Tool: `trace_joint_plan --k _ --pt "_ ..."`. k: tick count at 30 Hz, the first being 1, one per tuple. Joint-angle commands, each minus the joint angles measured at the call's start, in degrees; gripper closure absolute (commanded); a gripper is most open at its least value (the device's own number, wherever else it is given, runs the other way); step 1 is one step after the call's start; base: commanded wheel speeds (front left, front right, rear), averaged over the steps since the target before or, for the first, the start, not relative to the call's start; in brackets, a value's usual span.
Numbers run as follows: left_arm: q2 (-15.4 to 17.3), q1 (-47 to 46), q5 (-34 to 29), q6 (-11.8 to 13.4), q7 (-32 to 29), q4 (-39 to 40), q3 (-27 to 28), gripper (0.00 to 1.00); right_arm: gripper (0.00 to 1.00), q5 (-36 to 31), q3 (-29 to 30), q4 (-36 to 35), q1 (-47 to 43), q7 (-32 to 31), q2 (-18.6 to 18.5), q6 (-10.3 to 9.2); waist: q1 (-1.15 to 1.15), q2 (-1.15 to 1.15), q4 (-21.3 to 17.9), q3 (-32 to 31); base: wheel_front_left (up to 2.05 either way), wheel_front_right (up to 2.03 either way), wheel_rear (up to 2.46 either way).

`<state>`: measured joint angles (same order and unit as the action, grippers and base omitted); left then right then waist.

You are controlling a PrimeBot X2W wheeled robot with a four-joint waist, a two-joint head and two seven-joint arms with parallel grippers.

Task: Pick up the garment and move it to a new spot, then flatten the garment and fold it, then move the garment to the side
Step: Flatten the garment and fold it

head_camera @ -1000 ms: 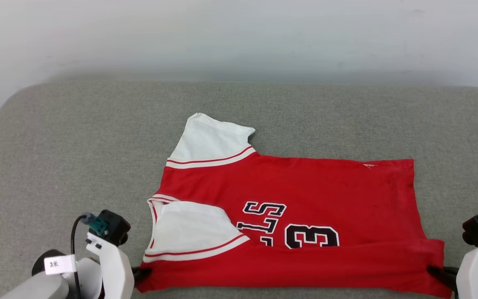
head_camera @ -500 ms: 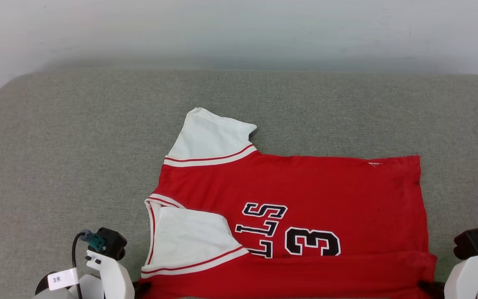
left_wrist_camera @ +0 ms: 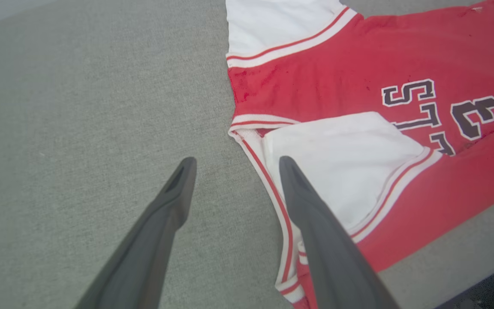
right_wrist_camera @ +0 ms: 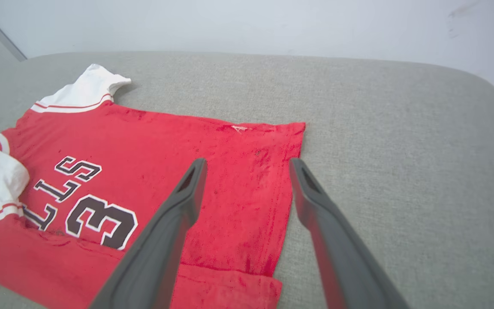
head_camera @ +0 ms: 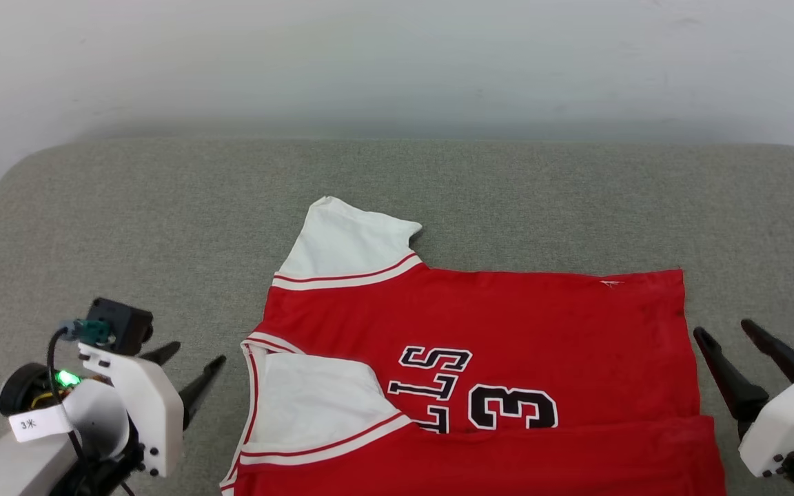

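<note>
A red jersey (head_camera: 480, 324) lies mid-frame on a grey upholstered cushion (head_camera: 163, 207) under a pale wall (head_camera: 397, 62); left gripper (head_camera: 197, 352) lower left and right gripper (head_camera: 723, 327) lower right both gape empty

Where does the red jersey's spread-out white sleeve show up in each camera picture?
Head view: the white short sleeve sits left of centre, above the red body.
Left wrist view: white short sleeve at top centre, cut by the edge.
Right wrist view: white short sleeve at upper left.
Shared landmark: the black white-outlined number 3.
</note>
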<state>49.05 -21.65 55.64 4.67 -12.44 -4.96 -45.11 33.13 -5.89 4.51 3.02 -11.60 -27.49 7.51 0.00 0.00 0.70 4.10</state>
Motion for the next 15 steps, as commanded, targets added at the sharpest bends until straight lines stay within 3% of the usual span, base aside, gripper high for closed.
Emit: trace_joint_plan --k 1,6,11,15 --pt "0.02 -1.26 -1.03 0.66 1.12 0.12 0.58 0.00 0.00 -1.64 0.86 -0.84 0.68 2.39 1.59 -0.05 0.00 0.00 -0.39 0.02 0.00 0.00 0.00" --pt "-1.17 -5.74 -4.45 1.62 3.18 -0.63 1.44 0.00 0.00 -7.12 4.68 -4.16 1.34 9.94 6.88 -0.05 0.00 0.00 -1.54 0.97 0.00 0.00 0.00" --pt "-3.54 -11.88 -6.14 0.73 3.59 -3.59 2.16 0.00 0.00 -12.63 7.86 -8.23 0.20 15.46 12.11 -0.05 0.00 0.00 -3.09 3.14 0.00 0.00 0.00" --pt "-5.12 -16.01 -6.39 -0.46 2.45 -6.06 2.12 0.00 0.00 -14.98 8.68 -10.08 -0.52 16.47 14.94 -0.05 0.00 0.00 -4.38 5.28 0.00 0.00 0.00"
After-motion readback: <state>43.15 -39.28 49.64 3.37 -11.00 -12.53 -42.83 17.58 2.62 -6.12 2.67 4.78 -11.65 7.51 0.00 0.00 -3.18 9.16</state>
